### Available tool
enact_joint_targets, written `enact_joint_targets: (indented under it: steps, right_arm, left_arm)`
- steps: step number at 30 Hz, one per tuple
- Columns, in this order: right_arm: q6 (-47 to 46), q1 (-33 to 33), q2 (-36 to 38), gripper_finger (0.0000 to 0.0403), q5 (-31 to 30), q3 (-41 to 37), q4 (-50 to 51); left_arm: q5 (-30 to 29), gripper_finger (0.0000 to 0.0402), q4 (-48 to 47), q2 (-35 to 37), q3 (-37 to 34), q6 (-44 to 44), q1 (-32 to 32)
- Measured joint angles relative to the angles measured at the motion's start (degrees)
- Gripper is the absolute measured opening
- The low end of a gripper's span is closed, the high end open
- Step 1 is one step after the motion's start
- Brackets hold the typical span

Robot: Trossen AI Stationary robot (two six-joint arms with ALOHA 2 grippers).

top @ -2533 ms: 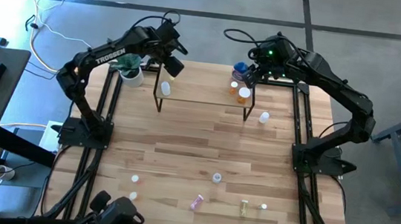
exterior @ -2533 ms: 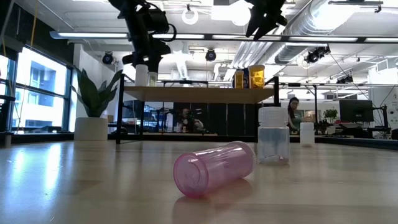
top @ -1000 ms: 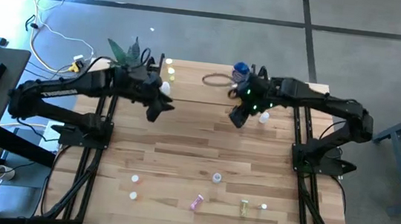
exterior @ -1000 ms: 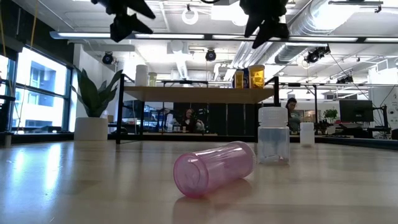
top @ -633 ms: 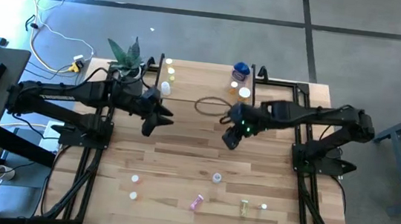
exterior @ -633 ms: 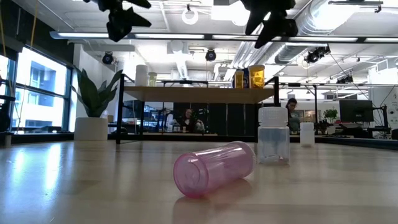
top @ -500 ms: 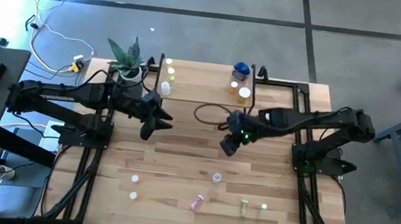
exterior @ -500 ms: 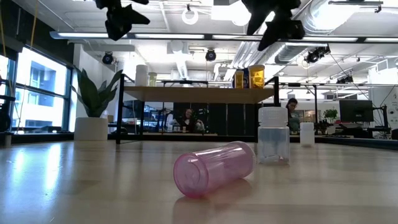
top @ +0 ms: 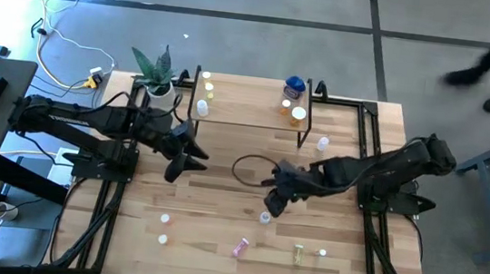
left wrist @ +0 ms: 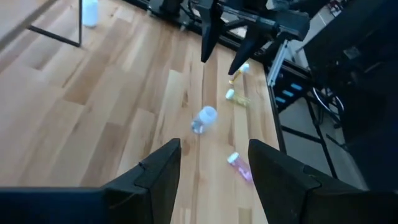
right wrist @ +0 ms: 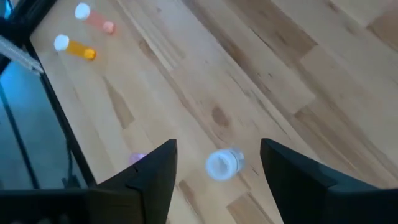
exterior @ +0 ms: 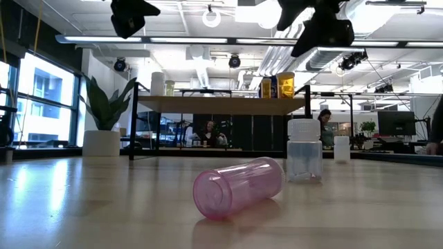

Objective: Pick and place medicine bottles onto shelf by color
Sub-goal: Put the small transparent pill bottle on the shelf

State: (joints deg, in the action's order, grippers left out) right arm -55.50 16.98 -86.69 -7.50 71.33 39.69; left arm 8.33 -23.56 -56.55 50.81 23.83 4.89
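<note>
Right gripper [top: 272, 204] fingers wide and empty above a clear bottle [top: 265, 218]; left gripper [top: 180, 165] fingers likewise parted, empty.

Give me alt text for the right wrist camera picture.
The right gripper, open and empty, hangs over a clear white-capped bottle on the wooden table. Farther off lie an orange bottle and a peach-coloured bottle, both white-capped.

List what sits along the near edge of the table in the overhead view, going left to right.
Two white-capped bottles one behind the other with a gap between, → pink bottle → yellow-green bottle → small white-capped bottle. The clear bottle under the right claw sits farther in.
</note>
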Motion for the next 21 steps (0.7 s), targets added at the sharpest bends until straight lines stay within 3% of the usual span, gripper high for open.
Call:
enact_joint_targets:
  steps: [6,21]
  right_arm:
    - [4.6,3.4,-3.8,0.0242,-1.8,0.0,-1.4]
    - [8.2,5.6,-13.6,0.0244,-1.7,0.0,-1.7]
  left_arm:
    - [0.0,0.0179,-2.1,0.0,0.0,0.2,-1.3]
    - [-0.2,0.0179,-2.1,0.0,0.0,0.1,-1.6]
